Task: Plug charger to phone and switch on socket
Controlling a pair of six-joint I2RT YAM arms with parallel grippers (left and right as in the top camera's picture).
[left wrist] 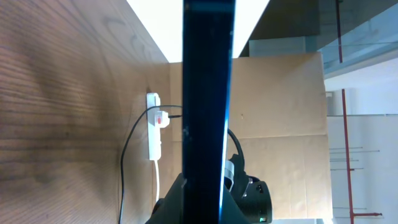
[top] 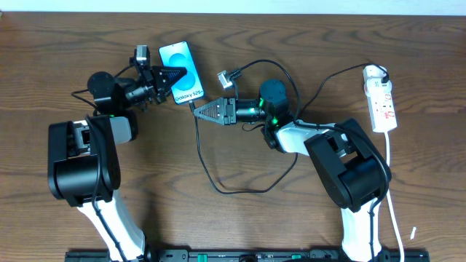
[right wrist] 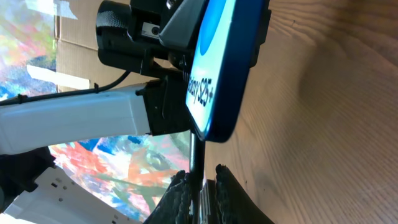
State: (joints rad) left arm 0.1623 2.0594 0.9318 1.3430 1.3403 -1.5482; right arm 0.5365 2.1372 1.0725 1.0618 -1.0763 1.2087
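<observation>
Table and backdrop being taken in, all three views live

A dark wood-grain table (top: 240,225) is being shown from overhead, with a black rail (top: 182,255) being seen along its near edge and a small white scrap (top: 412,233) lying towards the right corner. In the left wrist view, a brown cardboard sheet (left wrist: 280,99) is being caught beyond the table's edge, a thin red pole (left wrist: 346,155) showing past it. In the right wrist view, a brightly painted surface (right wrist: 81,168) is being picked up in the background, a cardboard box (right wrist: 71,43) sitting beside it.
</observation>
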